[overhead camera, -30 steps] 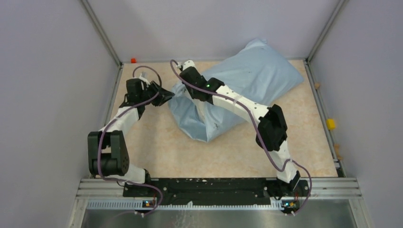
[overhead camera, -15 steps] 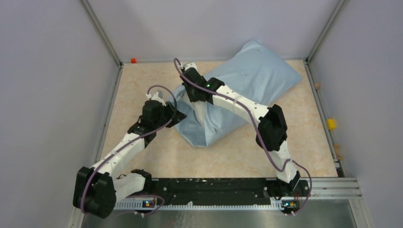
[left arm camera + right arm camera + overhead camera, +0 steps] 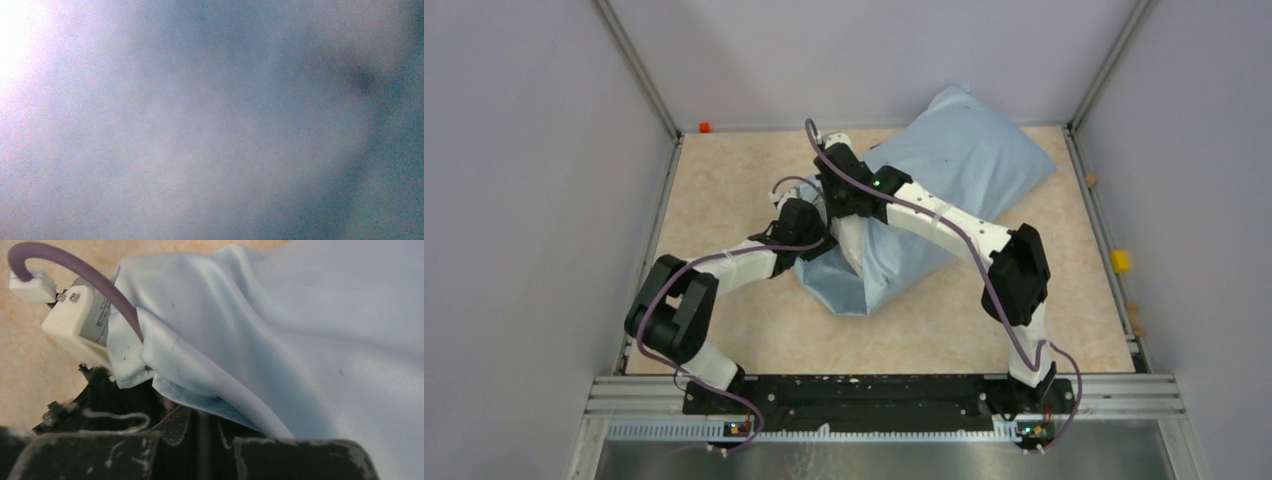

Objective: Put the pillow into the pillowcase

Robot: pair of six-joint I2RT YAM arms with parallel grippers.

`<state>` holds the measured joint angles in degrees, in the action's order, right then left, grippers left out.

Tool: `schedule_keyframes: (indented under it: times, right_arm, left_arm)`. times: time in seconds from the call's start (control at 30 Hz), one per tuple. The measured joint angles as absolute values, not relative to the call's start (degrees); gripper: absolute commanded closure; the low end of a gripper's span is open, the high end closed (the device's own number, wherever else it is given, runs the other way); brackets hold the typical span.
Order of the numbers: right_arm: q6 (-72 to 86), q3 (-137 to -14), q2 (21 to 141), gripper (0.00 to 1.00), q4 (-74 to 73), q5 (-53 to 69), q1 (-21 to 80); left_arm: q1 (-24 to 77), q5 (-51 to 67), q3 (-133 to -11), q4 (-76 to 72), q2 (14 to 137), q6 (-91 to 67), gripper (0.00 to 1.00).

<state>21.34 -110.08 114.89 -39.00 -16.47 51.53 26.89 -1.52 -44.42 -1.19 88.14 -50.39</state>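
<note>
The light-blue pillowcase [image 3: 954, 165] lies bulging at the back of the table, its open end toward the near left. A strip of the off-white pillow [image 3: 854, 243] shows at that opening; the rest is hidden inside. My right gripper [image 3: 836, 190] is shut on the pillowcase's hem [image 3: 200, 402] and holds the upper edge up. My left gripper [image 3: 812, 232] is pushed into the opening under the cloth, its fingers hidden. The left wrist view shows only blurred blue-grey fabric [image 3: 210, 130]. The left wrist [image 3: 80, 322] shows in the right wrist view, draped by the hem.
Grey walls enclose the beige table [image 3: 724, 190] on three sides. A small red thing [image 3: 704, 127] sits at the back left corner. A yellow thing [image 3: 1119, 261] sits by the right rail. The arms' black base bar [image 3: 864, 392] runs along the near edge.
My left arm has swung from the table's left side to the right and gone into the pillowcase's opening. My right gripper has shifted slightly toward the near edge with the hem.
</note>
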Motion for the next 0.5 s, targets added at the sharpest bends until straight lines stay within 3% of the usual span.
schedule_keyframes:
  times: [0.23, 0.5]
  right_arm:
    - [22.1, -107.7, 113.3, 1.00, -38.4, -17.0, 51.4]
    - [22.1, -107.2, 113.2, 1.00, -38.4, -17.3, 51.1]
  left_arm:
    - [29.4, -6.9, -49.4, -1.8, 94.1, -51.3, 0.62]
    - [31.5, -11.2, -49.6, -1.9, 96.9, -53.1, 0.71]
